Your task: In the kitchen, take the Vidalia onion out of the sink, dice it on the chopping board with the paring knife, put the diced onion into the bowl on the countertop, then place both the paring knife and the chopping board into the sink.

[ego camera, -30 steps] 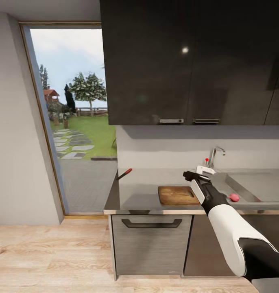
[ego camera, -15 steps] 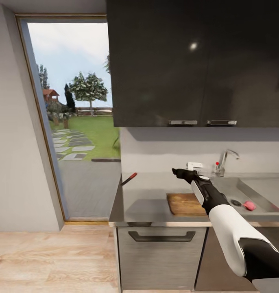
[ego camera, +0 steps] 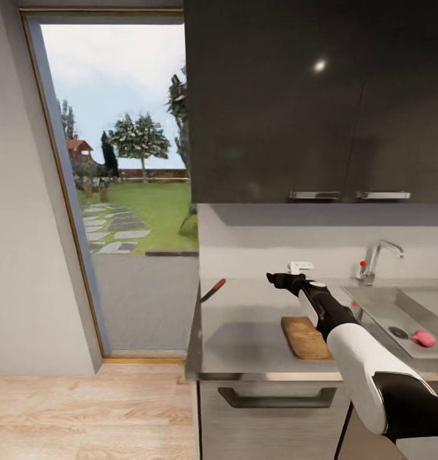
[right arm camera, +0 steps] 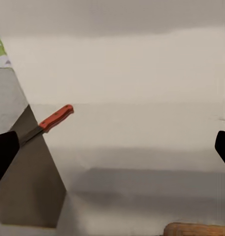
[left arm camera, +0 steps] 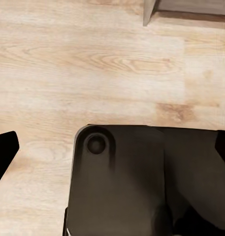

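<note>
pale wood floor boards (ego camera: 85, 409), nearest; seen also in the left wrist view under the robot's dark base (left arm camera: 122, 182).
dark grey cabinet front with bar handle (ego camera: 276, 399), below the worktop.
right gripper (ego camera: 278, 280), on an arm stretched out over the grey countertop (ego camera: 244, 332); in the right wrist view its two dark fingertips (right arm camera: 4, 152) sit at opposite edges, spread wide with nothing between them. left gripper: two dark fingertips show in the left wrist view, at opposite edges, spread wide.
chopping board (ego camera: 305, 337), brown wood, flat on the countertop, partly behind the right forearm.
vidalia onion (ego camera: 423, 337), small pinkish lump in the sink (ego camera: 378, 306), near the drain (round and smooth, likely to roll; a hold across its widest part seems safest).
paring knife (ego camera: 213, 290), at the countertop's far left corner, tip hanging past the edge; light, stiff, thin. best taken by the red handle, judged easy to nudge off the edge.
small boxy thing, white, seen just past the right gripper.
chrome tap (ego camera: 377, 255), red knob.
</note>
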`<state>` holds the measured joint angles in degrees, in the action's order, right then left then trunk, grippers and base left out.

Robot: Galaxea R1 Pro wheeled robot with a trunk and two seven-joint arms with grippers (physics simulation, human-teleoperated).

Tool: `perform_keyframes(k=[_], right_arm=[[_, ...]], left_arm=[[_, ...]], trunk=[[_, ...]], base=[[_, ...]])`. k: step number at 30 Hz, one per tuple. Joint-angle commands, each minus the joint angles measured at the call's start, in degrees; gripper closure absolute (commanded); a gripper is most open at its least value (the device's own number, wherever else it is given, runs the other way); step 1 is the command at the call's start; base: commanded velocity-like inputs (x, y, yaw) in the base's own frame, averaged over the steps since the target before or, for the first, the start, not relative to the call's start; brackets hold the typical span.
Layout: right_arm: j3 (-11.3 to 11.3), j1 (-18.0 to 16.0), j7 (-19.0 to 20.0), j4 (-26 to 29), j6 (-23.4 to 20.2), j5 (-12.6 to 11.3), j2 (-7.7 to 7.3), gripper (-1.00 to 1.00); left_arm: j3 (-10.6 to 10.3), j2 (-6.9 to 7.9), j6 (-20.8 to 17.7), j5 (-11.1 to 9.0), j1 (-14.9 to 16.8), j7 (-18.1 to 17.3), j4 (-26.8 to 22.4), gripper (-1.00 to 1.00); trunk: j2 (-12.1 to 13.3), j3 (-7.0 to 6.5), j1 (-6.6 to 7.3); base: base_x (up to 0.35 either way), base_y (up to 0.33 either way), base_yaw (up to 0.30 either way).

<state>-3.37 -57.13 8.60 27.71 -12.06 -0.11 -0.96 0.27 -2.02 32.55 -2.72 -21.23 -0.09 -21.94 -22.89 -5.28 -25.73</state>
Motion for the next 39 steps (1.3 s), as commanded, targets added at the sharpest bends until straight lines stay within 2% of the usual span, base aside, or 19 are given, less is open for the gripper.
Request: perform_keyframes(k=[1, 13, 28, 36, 39], right_arm=[[-0.3, 0.0, 0.3, 0.0, -0.3, 0.2, 0.05, -1.0], [-0.3, 0.0, -0.1, 0.0, -0.5, 0.6, 0.16, -1.0], [-0.2, 0.0, 0.2, -0.2, -0.8, 0.5, 0.39, -1.0], [-0.2, 0.0, 0.3, -0.2, -0.8, 0.5, 0.54, -1.0], [-0.2, 0.0, 0.2, -0.3, -0.8, 0.5, 1.08, -1.0]], left_arm=[[0.0, -0.01, 0.1, -0.3, 0.0, -0.1, -0.1, -1.0], [0.0, 0.0, 0.1, -0.3, 0.0, -0.1, 0.1, -1.0], [0.0, 0.0, 0.1, -0.3, 0.0, -0.1, 0.2, -1.0], [0.0, 0.0, 0.1, -0.3, 0.0, -0.1, 0.2, -1.0], [0.0, 0.0, 0.1, -0.3, 0.0, -0.1, 0.2, -1.0]], trunk=[[0.0, 0.0, -0.05], [0.0, -0.23, -0.05], [0.0, -0.3, -0.05], [0.0, 0.27, -0.05], [0.0, 0.54, -0.05]], base=[[0.268, 0.196, 0.0], [0.253, 0.189, -0.077], [0.034, 0.024, -0.025], [0.111, 0.043, 0.0], [0.224, 0.146, 0.0]])
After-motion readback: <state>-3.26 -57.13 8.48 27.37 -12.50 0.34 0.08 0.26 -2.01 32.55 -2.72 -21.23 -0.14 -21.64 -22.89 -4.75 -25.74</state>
